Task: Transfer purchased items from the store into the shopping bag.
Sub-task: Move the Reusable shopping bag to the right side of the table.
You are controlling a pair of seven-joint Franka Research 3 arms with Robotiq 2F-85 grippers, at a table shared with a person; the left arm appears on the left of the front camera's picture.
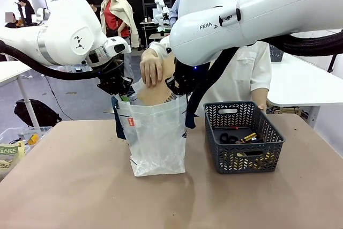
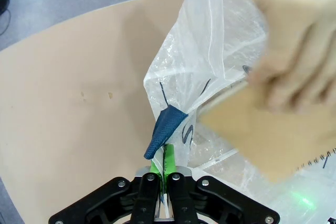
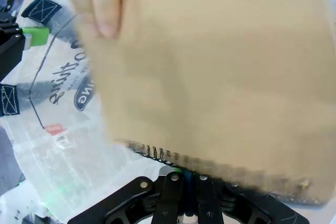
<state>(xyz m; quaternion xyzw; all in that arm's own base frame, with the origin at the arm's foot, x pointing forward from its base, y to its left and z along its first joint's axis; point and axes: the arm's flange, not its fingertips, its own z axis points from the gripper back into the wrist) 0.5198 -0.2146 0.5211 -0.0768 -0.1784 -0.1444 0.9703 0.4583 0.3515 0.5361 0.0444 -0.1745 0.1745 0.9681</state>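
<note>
Centre frame: left gripper (image 1: 119, 87) and right gripper (image 1: 177, 87) clamp the translucent whitish plastic shopping bag (image 1: 158, 138) by its rim. A person's hand (image 1: 151, 67) holds a tan spiral-bound notebook (image 1: 154, 95) in its mouth. Dark grey lattice basket (image 1: 246, 162) sits right.

The mouth of the shopping bag (image 1: 158, 143) is taken up by a tan spiral notebook (image 1: 154, 96) and the person's hand (image 1: 152, 68) gripping it from above. The left gripper (image 1: 121, 91) and the right gripper (image 1: 178, 90) are clamped on the rim at either side, so little gap shows there. The right arm (image 1: 268, 9) crosses high above the dark grey basket (image 1: 246, 162), which stands just right of the bag with its top uncovered toward the near side, and the table (image 1: 80, 186) lies bare in front of the bag and leftward as far as a clear bin (image 1: 12, 132) at the left edge.
</note>
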